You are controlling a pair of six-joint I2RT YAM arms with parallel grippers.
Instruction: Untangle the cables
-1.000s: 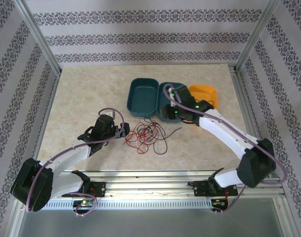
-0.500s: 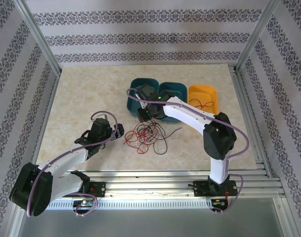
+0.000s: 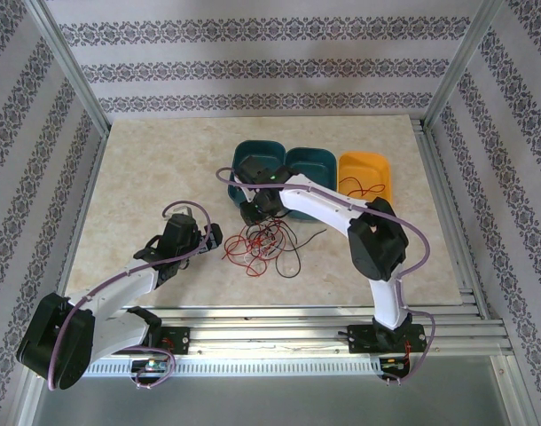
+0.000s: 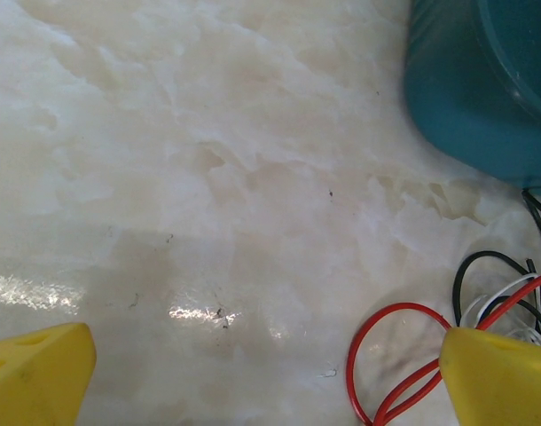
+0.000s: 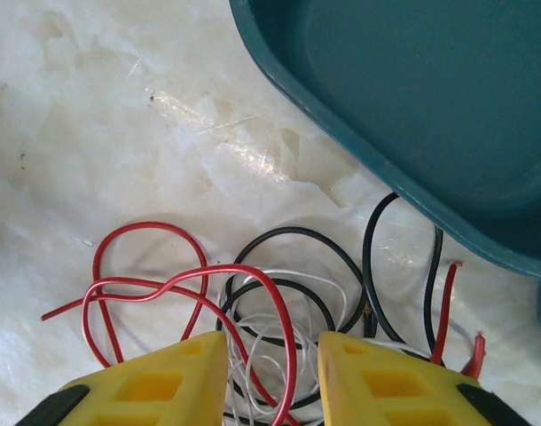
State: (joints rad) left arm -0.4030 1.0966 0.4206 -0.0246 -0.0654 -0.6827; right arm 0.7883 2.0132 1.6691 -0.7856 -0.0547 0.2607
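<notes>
The cables (image 3: 262, 241) lie in one tangle of thin red, black and white strands on the marble tabletop, in front of the teal trays. My right gripper (image 3: 253, 213) hangs over the tangle's far left side. In the right wrist view it is open (image 5: 270, 382), its yellow fingers (image 5: 155, 386) straddling a red strand (image 5: 282, 316) and white loops. My left gripper (image 3: 213, 238) sits just left of the tangle. It is open wide (image 4: 270, 390) over bare marble, with a red loop (image 4: 398, 305) against its right finger (image 4: 501, 373).
Two teal trays (image 3: 255, 160) (image 3: 311, 162) and an orange tray (image 3: 366, 169) stand in a row behind the tangle. The orange one holds a red cable (image 3: 370, 188). A teal tray rim (image 5: 341, 115) lies close above the right gripper. Patterned walls enclose the table.
The right arm has swung left from over the trays and come down over the tangle. The left gripper has shifted slightly, staying just left of the cables.
</notes>
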